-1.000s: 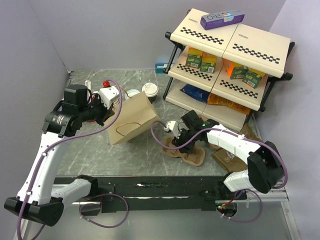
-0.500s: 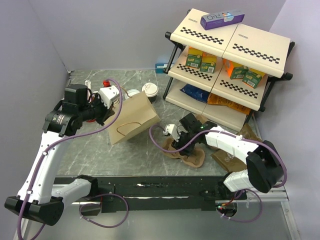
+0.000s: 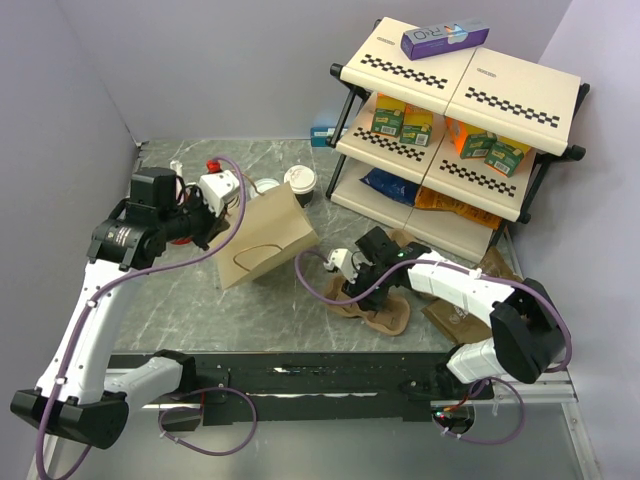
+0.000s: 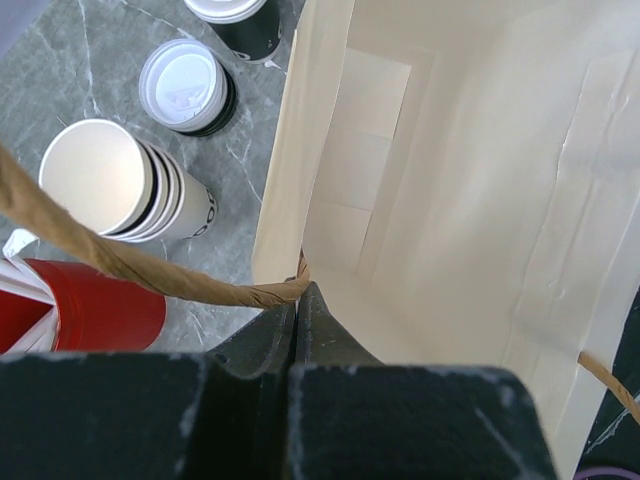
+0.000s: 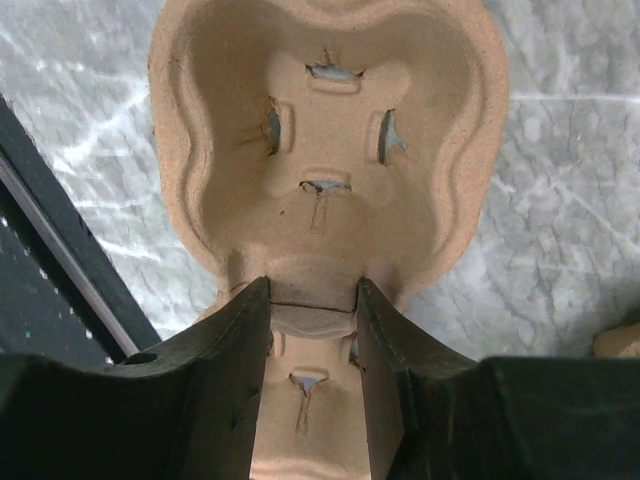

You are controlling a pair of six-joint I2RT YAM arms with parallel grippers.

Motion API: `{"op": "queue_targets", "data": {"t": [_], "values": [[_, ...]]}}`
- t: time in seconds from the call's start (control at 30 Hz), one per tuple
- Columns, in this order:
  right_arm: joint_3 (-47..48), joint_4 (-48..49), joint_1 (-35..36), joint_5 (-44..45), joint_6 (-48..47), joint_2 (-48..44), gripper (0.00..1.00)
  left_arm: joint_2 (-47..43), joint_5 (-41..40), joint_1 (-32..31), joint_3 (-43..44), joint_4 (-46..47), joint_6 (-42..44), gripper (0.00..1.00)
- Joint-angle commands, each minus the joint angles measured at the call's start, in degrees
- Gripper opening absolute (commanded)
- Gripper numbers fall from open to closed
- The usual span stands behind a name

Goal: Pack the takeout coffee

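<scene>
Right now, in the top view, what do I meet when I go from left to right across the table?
left gripper → bag → carrier → shelf. I leave out the cups behind the bag, because they overlap it.

I'm looking at a grey marbled table (image 3: pixel 190 300). Toward its far edge a row of cups and lids stands upright on the stone: a red cup (image 4: pixel 80 310), a stack of cream paper cups (image 4: pixel 110 180), a short stack of white and black lids, then the takeout coffee (image 3: pixel 299 179). Just beside them a tan paper bag (image 3: pixel 265 240) leans with its mouth open. A black-framed shelf rack (image 3: pixel 520 85) stands at the far right corner, with a small blue box (image 3: pixel 322 133) at the far edge beside it. Nearer the front edge, right of centre, a pulp cup carrier (image 5: pixel 330 150) lies flat. A brown paper item (image 3: pixel 455 318) lies towards the right edge.
</scene>
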Motion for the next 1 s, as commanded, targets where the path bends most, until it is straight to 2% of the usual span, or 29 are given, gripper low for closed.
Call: {"op": "queue_targets", "data": {"t": [0.0,0.13,0.27,0.33,0.37,0.43,0.47,0.57,0.73,0.97], "values": [[5.3,-6.5,-1.1,1.6,-0.4,-4.1,0.0,1.0,1.5,0.2,1.6,1.6,0.5,0.01],[14.0,-13.8,-7.7,-0.4,3.4,-10.8,0.0,4.2,2.5,-1.2,5.6,-2.0,2.9,0.01],[26.3,-15.1,-9.3,-1.9,4.9,-16.4,0.0,6.5,0.3,-4.2,7.6,-5.0,6.4,0.01],[33.0,-17.1,-9.2,-5.7,2.0,-15.5,0.0,6.7,-2.2,-5.4,7.8,-4.9,7.4,0.01],[41.0,-19.2,-8.6,-6.3,1.2,-12.9,0.0,6.9,-2.7,-6.1,8.0,-4.9,7.5,0.01],[49.4,-20.8,-8.6,-8.4,-0.1,-9.6,0.0,7.4,-2.8,-6.8,8.8,-5.0,7.6,0.01],[56.7,-21.4,-8.1,-9.3,-0.7,-6.6,0.0,7.8,-2.7,-7.5,9.0,-5.0,7.4,0.01],[65.3,-18.9,-5.1,-10.1,-3.0,-2.9,0.0,8.2,-2.5,-8.5,9.2,-4.4,7.7,0.01],[64.7,-11.6,5.7,-12.7,-12.5,-3.5,0.0,9.1,-2.1,-9.0,9.6,-3.9,5.9,0.01],[50.5,-4.0,7.0,-21.4,-18.9,-9.0,0.0,8.2,-2.1,-9.4,8.8,-2.9,5.3,0.01]]}}
